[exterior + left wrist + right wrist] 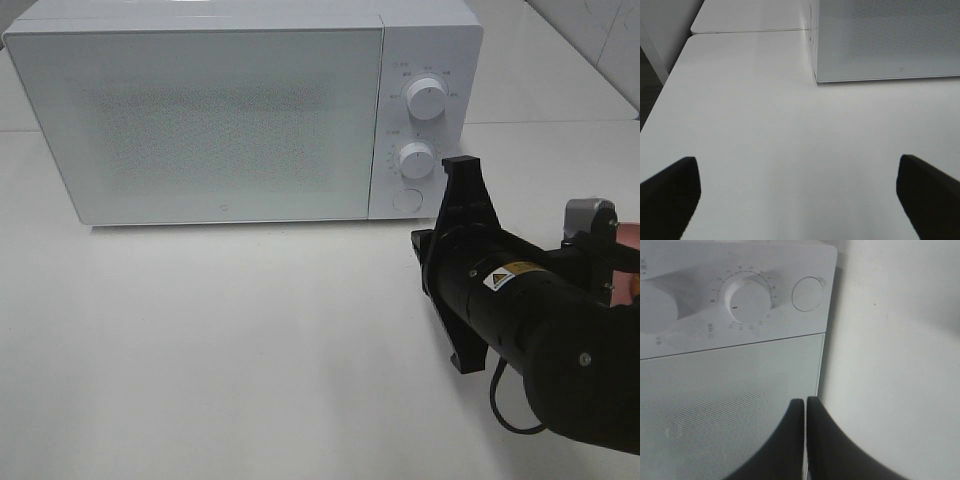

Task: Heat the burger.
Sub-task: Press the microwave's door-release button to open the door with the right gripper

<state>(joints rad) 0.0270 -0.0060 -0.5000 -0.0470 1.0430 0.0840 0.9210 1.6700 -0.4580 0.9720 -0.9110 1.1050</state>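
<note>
Judging by the closed door, the step is opening the microwave (200, 120): the right gripper (805, 404) should bring its joined tips squarely onto the round button (807, 294) (not the dial (747, 297) beside it). It is pinched fully shut on nothing, near the front panel. The left gripper (799, 180) hangs wide and empty over the table (765, 125). The burger shows in no view.
</note>
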